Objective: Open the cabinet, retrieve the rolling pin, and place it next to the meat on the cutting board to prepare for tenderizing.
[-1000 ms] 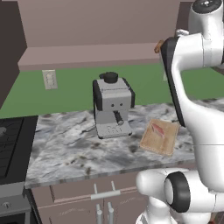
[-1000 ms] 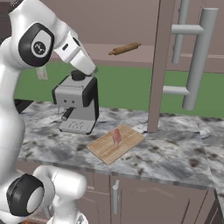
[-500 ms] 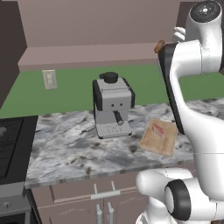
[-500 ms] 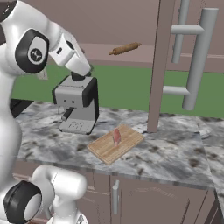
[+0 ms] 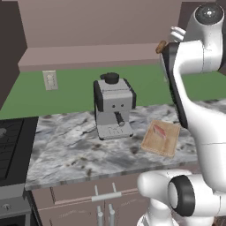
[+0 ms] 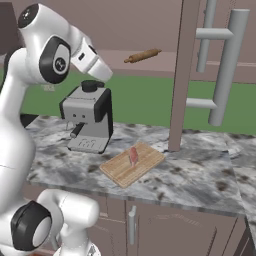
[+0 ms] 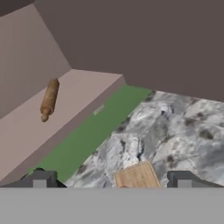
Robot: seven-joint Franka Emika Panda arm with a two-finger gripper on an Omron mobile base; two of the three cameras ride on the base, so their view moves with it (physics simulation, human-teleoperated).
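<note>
The cabinet (image 6: 181, 75) stands open, its door edge-on with long silver bar handles (image 6: 227, 65). The rolling pin (image 6: 143, 55) lies on the cabinet's bottom shelf; the hand view has this rolling pin (image 7: 49, 99) up and to the left on the shelf (image 7: 83, 94). My gripper (image 7: 111, 181) is open and empty, well short of the pin. From the right base view the gripper (image 6: 106, 76) hangs left of and below the pin, above the coffee machine. The meat (image 6: 134, 155) rests on the cutting board (image 6: 120, 172) on the counter; from the left, meat (image 5: 160, 130) and cutting board (image 5: 154, 145) sit right of the machine.
A grey coffee machine (image 5: 114, 110) stands on the marble counter (image 5: 66, 145) left of the board. A stove (image 5: 9, 145) borders the counter's left end. The open door rises just behind the board's right side. A wall socket (image 5: 50, 80) sits on the green backsplash.
The arm has shifted its pose slightly, with the hand staying in front of the shelf. The rolling pin, board and meat have not moved.
</note>
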